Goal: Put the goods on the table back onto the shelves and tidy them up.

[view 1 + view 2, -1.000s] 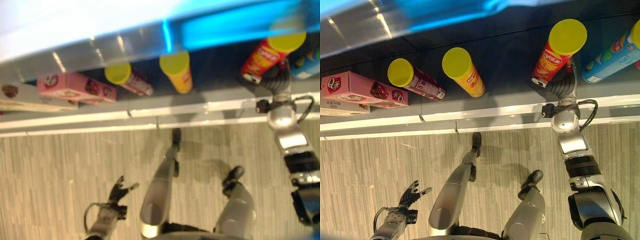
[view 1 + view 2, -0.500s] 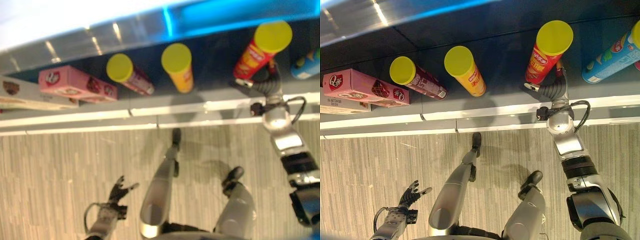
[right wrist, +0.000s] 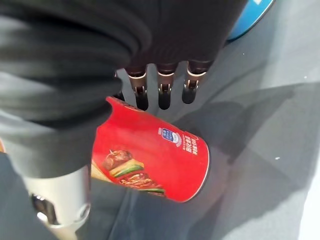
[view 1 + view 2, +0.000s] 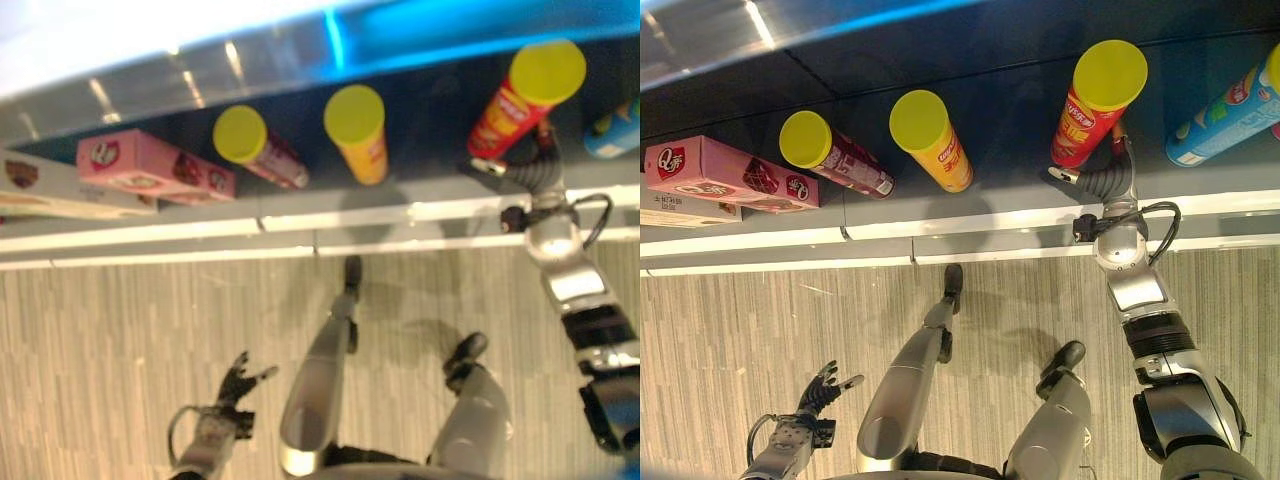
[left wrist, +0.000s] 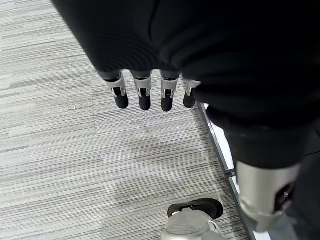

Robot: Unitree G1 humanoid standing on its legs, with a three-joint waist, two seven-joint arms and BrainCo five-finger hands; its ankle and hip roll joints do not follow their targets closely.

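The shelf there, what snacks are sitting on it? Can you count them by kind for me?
Tall tubes with yellow lids: 3, namely the maroon tube, the yellow tube and the red tube, which has the right robot hand beside it.
Blue tubes: 1, the blue tube, partly cut off at the edge.
Boxes: 2, the pink box and a pale box beside it.
Total: 6.

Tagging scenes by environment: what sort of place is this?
Probably a shop or a mock retail aisle. Snack goods stand on a dark shelf: a red can, a yellow can and a pink box. Striped grey carpet lies below.
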